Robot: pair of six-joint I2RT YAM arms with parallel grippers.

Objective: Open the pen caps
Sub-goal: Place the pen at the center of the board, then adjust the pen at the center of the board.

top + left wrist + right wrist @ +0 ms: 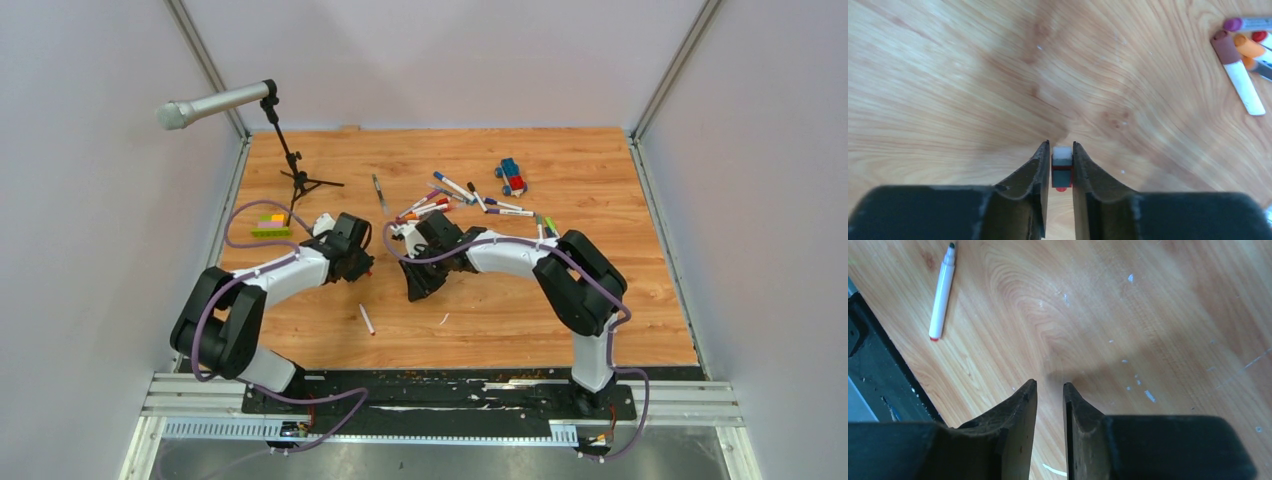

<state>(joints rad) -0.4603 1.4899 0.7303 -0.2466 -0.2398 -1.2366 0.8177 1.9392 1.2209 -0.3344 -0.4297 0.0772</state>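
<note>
The left jaws were clenched on a pen cap (1062, 169), a small red piece with a pale far end, gripped between the tips. Whether it touched the bench (948, 75) could not be told. The right jaws stood slightly parted with nothing between them, low over bare wood.

From above, both sets of jaws were near the middle of the bench. The left arm (290, 272) reached in from the left and the right arm (505, 255) from the right, their heads close together but apart.

One pen (941, 292) with a white barrel lay alone on the near side, between the two arms. Its dark tip was uncovered and its other end was red. A small white sliver (443, 319) lay to the right of it.

The other pens (455, 200) lay in a loose heap on the far side, just beyond the right arm's wrist. Brown, orange, purple and red capped ends showed at the right edge of the left wrist view.

A slim grey item (379, 193) lay left of the heap, and whether it was a pen could not be told. A toy car (511, 176) stood to the far right of the heap. A microphone (215, 103) on a tripod stand stood at the far left. A green-yellow brick bar (270, 225) lay near the stand, just beside the left arm.
</note>
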